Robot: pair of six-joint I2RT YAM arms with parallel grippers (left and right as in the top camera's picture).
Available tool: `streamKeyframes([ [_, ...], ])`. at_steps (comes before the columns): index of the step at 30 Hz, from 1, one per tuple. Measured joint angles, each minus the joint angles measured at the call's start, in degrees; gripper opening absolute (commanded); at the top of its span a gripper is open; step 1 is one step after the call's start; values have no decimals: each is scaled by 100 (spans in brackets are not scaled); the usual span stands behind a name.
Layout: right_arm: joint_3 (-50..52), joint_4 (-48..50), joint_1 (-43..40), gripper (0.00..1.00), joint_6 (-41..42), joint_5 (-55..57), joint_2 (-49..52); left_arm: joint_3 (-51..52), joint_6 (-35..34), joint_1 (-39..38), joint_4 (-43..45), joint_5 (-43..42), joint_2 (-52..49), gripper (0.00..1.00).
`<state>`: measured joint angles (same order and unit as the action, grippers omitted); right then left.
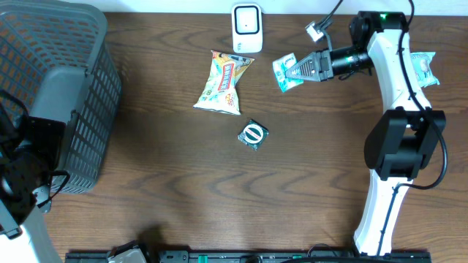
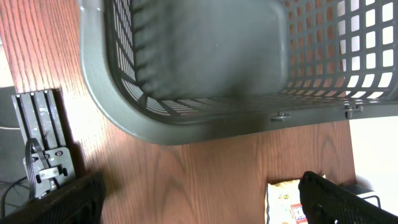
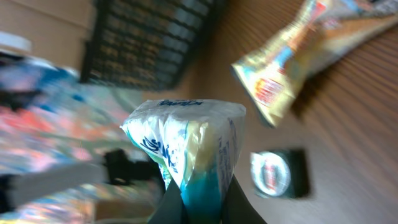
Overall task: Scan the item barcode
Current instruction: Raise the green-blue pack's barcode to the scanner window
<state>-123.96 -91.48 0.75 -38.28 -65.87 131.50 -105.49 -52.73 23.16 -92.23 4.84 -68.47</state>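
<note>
My right gripper [image 1: 298,71] is shut on a teal and white packet [image 1: 285,71], holding it in the air to the right of the white barcode scanner [image 1: 247,28] at the table's far edge. In the right wrist view the packet [image 3: 186,146] stands up between the dark fingers [image 3: 171,205], its lower end pinched. No barcode is legible on it. My left gripper [image 2: 199,202] hangs open over bare wood beside the basket, with nothing between its fingers [image 2: 339,202].
A grey mesh basket [image 1: 66,88] fills the far left. A yellow snack bag [image 1: 225,82] and a small dark packet with a round label [image 1: 254,134] lie mid-table. Another teal packet [image 1: 423,69] lies at the far right behind the right arm.
</note>
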Motion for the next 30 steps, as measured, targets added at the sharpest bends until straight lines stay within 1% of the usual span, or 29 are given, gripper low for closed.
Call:
streamKeyframes([
  [2, 7, 140, 98, 1, 103, 487, 0, 0, 0, 0, 0, 0, 0, 98],
  [5, 20, 605, 437, 1, 728, 1781, 0, 0, 0, 0, 0, 2, 0, 98],
  [6, 28, 763, 577, 1, 1010, 2299, 0, 0, 0, 0, 0, 0, 0, 98],
  [8, 44, 1176, 944, 1, 1777, 3683, 0, 0, 0, 0, 0, 0, 0, 97],
  [10, 50, 1648, 1285, 1, 2293, 4964, 0, 0, 0, 0, 0, 2, 0, 97],
  [11, 70, 2098, 1537, 1, 2564, 5884, 0, 0, 0, 0, 0, 0, 0, 98],
  [12, 72, 2236, 1611, 1, 2627, 6137, 0, 0, 0, 0, 0, 0, 0, 98],
  [14, 85, 3047, 1912, 1, 2824, 7152, 0, 0, 0, 0, 0, 0, 0, 98],
  [17, 92, 4197, 2227, 1, 2907, 8120, 2, 0, 0, 0, 0, 0, 0, 98],
  [18, 92, 4612, 2323, 1, 2900, 8352, 2, 0, 0, 0, 0, 0, 0, 98],
  [22, 94, 5635, 2555, 1, 2876, 8793, 2, 0, 0, 0, 0, 0, 0, 97],
  [30, 94, 7285, 2446, 1, 2597, 8614, 37, 0, 0, 0, 0, 0, 0, 98],
])
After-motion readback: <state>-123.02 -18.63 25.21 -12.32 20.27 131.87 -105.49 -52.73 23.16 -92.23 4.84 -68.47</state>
